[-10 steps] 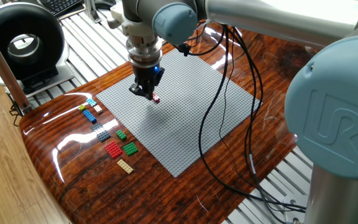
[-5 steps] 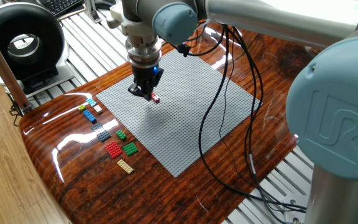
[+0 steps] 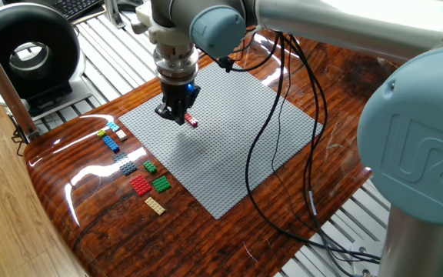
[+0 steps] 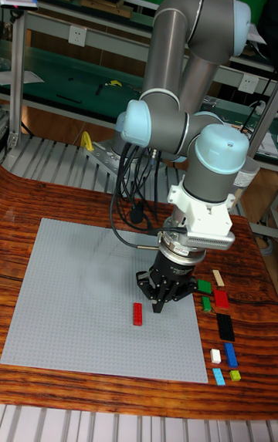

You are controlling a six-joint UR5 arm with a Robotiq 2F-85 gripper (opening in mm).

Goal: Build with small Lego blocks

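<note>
One mark can be read — the raised letters "UR" inside a rounded frame, moulded into the pale blue cap of the large arm joint [image 3: 418, 158] at about 4 o'clock in the fixed view. The tall fixed view shows the arm's other blue caps, but no lettering on them is legible — and nothing else in either view carries readable text or numbers.

The gripper [image 3: 173, 116] is shifted a little to the left of where it was a second ago, so that more of the red brick [image 3: 191, 120] on the grey baseplate [image 3: 229, 146] is exposed beside it.
</note>
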